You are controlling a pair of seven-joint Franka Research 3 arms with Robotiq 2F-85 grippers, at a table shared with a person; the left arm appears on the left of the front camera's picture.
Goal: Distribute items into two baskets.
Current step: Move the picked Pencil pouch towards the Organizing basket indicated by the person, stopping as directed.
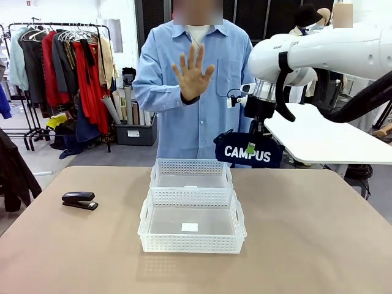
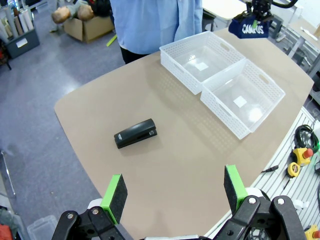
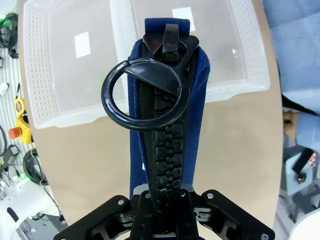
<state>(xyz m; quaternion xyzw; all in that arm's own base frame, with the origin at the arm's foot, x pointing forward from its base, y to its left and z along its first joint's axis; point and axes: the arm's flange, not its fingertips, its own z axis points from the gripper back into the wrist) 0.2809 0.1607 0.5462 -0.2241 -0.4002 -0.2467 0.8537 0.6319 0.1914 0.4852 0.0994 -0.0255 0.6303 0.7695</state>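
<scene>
My right gripper (image 1: 251, 147) is shut on the navy "CAMPUS" pouch (image 1: 248, 153), holding it in the air beyond the far right corner of the smaller basket (image 1: 191, 174). In the right wrist view the pouch (image 3: 165, 135) rises from my gripper (image 3: 162, 200), its black zipper and ring facing the camera, both baskets below. The larger basket (image 1: 192, 225) stands just in front of the smaller one; both are empty. The small black stapler (image 1: 79, 200) lies on the table's left side. My left gripper (image 2: 174, 192) hangs open high above the table, the stapler (image 2: 135, 133) well ahead of it.
A person in a blue shirt (image 1: 196, 92) stands at the far side with one open hand (image 1: 192, 73) raised, palm toward me. A white side table (image 1: 324, 138) stands at the right. Clothes racks line the back left.
</scene>
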